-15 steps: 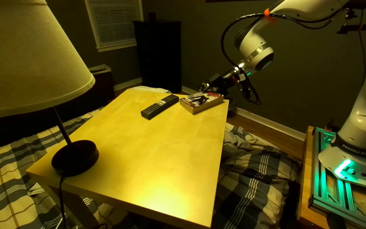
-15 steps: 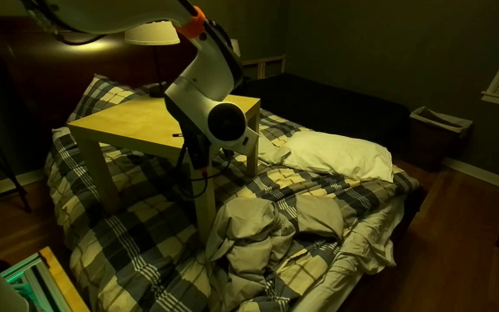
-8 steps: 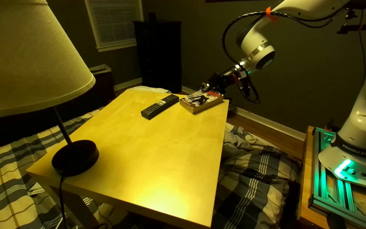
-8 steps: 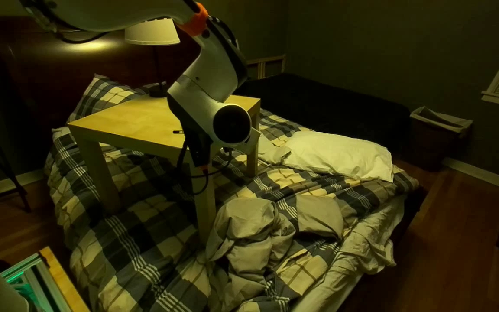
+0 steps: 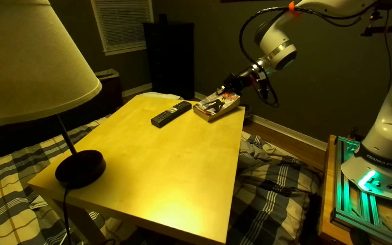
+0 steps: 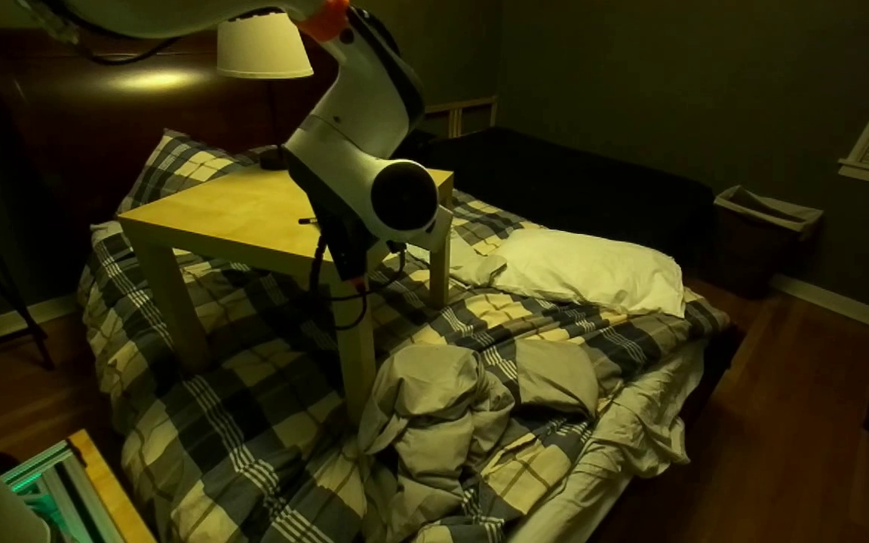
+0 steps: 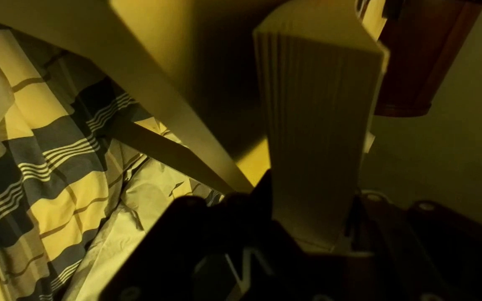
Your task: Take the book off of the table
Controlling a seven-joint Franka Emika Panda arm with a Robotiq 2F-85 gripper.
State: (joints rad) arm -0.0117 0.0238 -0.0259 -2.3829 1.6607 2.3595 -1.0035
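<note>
The book [image 5: 214,105], with a picture cover and pale page edges, sits at the far corner of the yellow table [image 5: 168,153]. It is tilted: the end at my gripper [image 5: 226,91] is raised, and the opposite end appears to rest on the tabletop. In the wrist view the page block of the book [image 7: 316,104] stands between my fingers, and the gripper [image 7: 312,196] is shut on it, one finger against each cover. My arm blocks the book in an exterior view, where the table [image 6: 231,215] shows only in part.
A black remote [image 5: 171,114] lies on the table beside the book. A lamp with a round black base [image 5: 80,169] occupies the table's near left corner. Under the table is a bed with a plaid cover [image 6: 253,422], and a white pillow [image 6: 593,271] lies on it.
The gripper has moved onto the end of the book and its jaws have come together on it. That end has risen off the tabletop, and the arm has moved up a little.
</note>
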